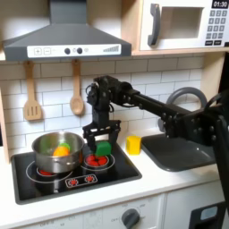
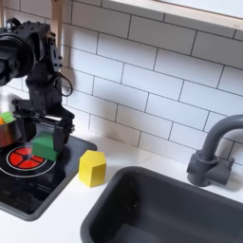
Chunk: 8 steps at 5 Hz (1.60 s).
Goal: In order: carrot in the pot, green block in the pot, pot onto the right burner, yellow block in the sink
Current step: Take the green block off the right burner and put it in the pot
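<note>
Green block (image 1: pixel 104 148) was seen resting on the right burner (image 1: pixel 97 162) of a black toy cooktop (image 1: pixel 72 176), in both exterior views. In the second exterior view the green block (image 2: pixel 45 145) sat on the red rings of the right burner (image 2: pixel 28 160), toward their far edge. The gripper (image 1: pixel 98 134) of the black arm (image 1: pixel 152 106) was held directly over the block, pointing down. In the second exterior view the gripper (image 2: pixel 45 128) was spread apart, one finger (image 2: pixel 65 132) shown beside the block on the second exterior view's right and the other on the opposite side; whether the fingers touched the block could not be told.

The pot (image 1: pixel 58 150) was set on the other burner, at the first exterior view's left, with the carrot (image 1: pixel 60 151) lying inside it as a patch of orange with green beside it. The yellow block (image 1: pixel 133 144) was placed on the pale counter between the cooktop and the sink (image 1: pixel 179 152). In the second exterior view the yellow block (image 2: pixel 92 167) stood just off the cooktop's corner, near the rim of the sink (image 2: pixel 161 180), with the dark faucet (image 2: pixel 211 152) curving up behind the basin.

Two wooden utensils (image 1: pixel 32 94) were hung on the white tiled wall (image 2: pixel 161 85) behind the cooktop, beneath a grey hood (image 1: pixel 63 36), and a microwave (image 1: pixel 183 24) was mounted at the first exterior view's upper right.
</note>
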{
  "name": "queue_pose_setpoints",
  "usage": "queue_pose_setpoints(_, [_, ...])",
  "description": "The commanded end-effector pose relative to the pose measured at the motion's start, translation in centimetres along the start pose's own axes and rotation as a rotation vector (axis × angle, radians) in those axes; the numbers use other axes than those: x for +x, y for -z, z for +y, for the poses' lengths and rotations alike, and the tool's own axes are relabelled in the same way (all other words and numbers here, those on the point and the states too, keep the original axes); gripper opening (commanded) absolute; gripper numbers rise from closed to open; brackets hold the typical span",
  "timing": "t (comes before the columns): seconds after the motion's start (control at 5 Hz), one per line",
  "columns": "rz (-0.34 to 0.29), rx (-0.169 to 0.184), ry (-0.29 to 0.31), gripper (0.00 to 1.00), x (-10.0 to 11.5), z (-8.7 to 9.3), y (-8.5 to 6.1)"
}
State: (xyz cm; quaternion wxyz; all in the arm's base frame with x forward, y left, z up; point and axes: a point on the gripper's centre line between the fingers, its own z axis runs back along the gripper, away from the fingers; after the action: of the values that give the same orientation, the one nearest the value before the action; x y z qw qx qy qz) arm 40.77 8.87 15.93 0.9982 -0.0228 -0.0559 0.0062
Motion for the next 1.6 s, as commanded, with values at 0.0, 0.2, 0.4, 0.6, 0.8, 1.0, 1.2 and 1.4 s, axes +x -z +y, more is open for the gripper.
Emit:
queue_pose_setpoints(0.0, [-0.006,-0.005,0.000,1.00,0.04,-0.11,-0.33])
queue_pose_setpoints(0.2, [-0.007,-0.013,-0.005,1.00,-0.04,0.03,-0.51])
queue_pose_setpoints(0.4, [0.002,-0.020,-0.002,1.00,-0.12,-0.04,-0.40])
queue_pose_setpoints(0.6, [-0.004,-0.022,0.005,1.00,0.00,-0.13,-0.70])
queue_pose_setpoints(0.8, [0.012,-0.023,0.011,1.00,-0.05,-0.13,-0.10])
queue_pose_setpoints(1.0, [0.006,-0.017,0.014,1.00,0.10,-0.11,-0.16])
queue_pose_setpoints(1.2, [0.011,-0.012,0.017,1.00,0.14,-0.17,0.08])
queue_pose_setpoints(1.4, [0.007,-0.009,0.014,1.00,0.19,-0.13,0.07])
